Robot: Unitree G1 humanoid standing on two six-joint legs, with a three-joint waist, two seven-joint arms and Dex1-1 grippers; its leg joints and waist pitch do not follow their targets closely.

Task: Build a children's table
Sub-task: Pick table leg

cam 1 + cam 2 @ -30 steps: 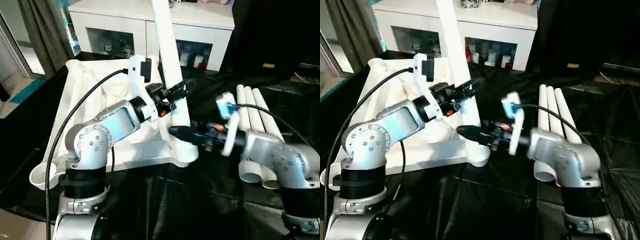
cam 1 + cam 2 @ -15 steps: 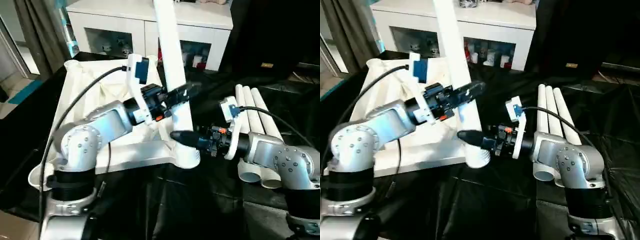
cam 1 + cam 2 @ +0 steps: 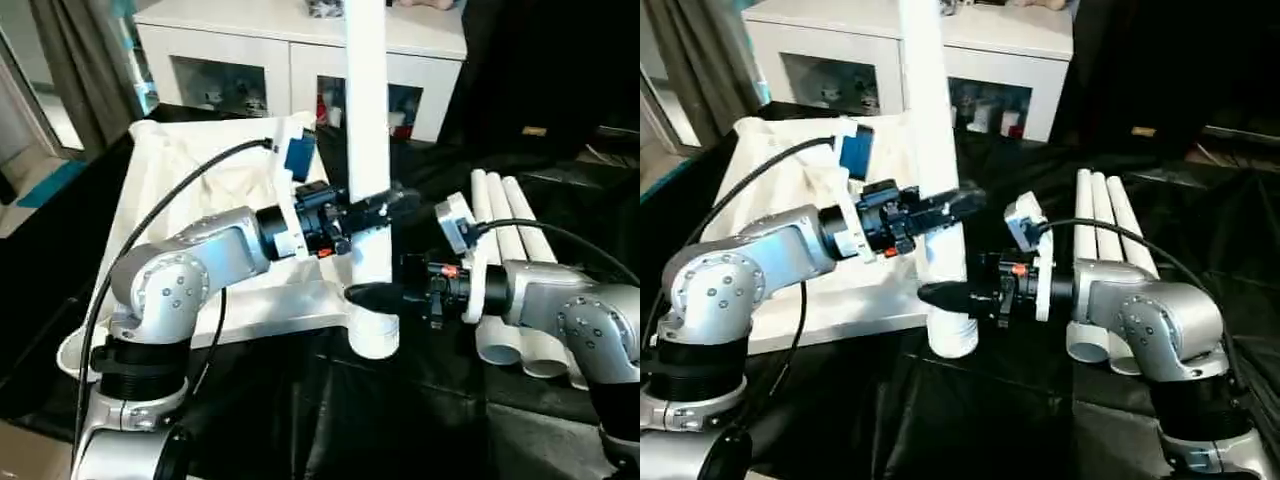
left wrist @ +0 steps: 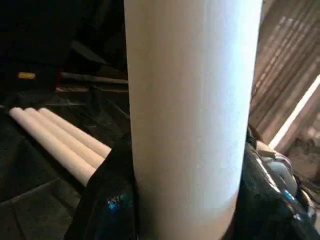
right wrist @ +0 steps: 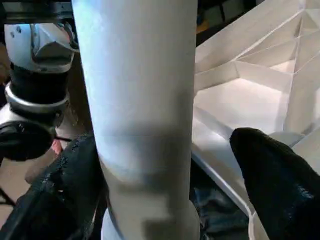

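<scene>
Leg [image 3: 366,150] is held upright in the air, out of the near-right corner socket [image 3: 374,330] of the tabletop [image 3: 190,200], which lies ribbed side up on the black-draped table [image 3: 420,420], toward its left side. Biggest risk imo: leg isn't in the socket, so if I let go it drops or falls over; the top could also skid on the cloth w/ nothing bracing it. My left gripper [image 3: 385,205] reaches in level from the left, fingers pinching the leg mid-low. My right gripper [image 3: 372,295] comes in level from the right, lower down, just above the leg's lower end; its fingers [image 5: 272,170] stand spread either side of the leg, w/ a gap on one side, not clamped afaict. Three spare legs [image 3: 510,260] lie side by side nr the table's right edge, still to fit.
</scene>
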